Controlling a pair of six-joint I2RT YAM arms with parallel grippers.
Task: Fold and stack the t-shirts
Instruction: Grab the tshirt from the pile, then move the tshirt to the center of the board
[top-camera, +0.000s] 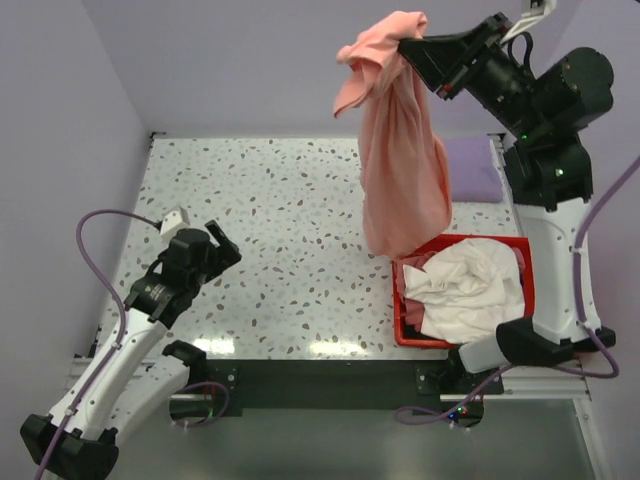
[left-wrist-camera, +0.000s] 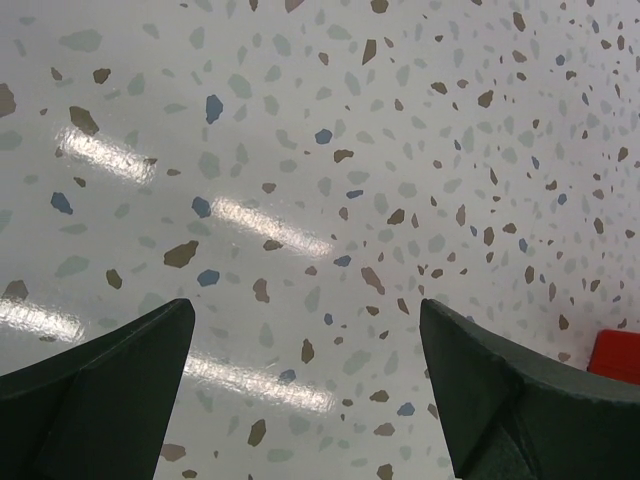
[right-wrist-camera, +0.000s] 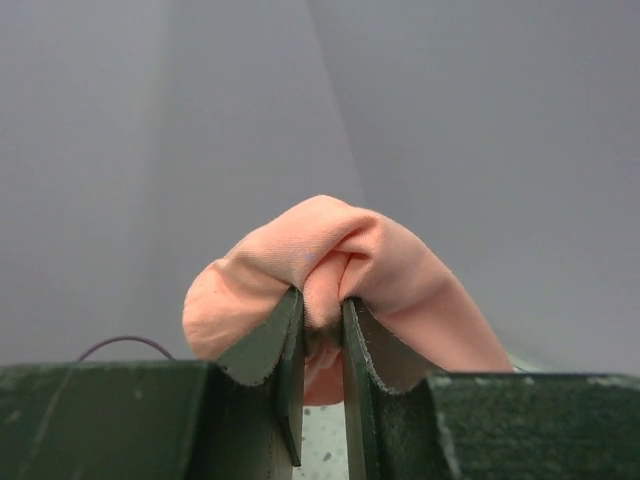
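Observation:
My right gripper is raised high at the back right and is shut on the salmon-pink t-shirt, which hangs down in a long bunch, its lower end just above the red bin. In the right wrist view the pink cloth is pinched between the two fingers and bulges over their tips. A cream-white t-shirt lies crumpled in the bin. A lavender t-shirt lies folded at the back right, behind the right arm. My left gripper is open and empty low over the table at the left.
The speckled table spreads between the arms. Lilac walls close in the back and both sides. A corner of the red bin shows at the right edge of the left wrist view.

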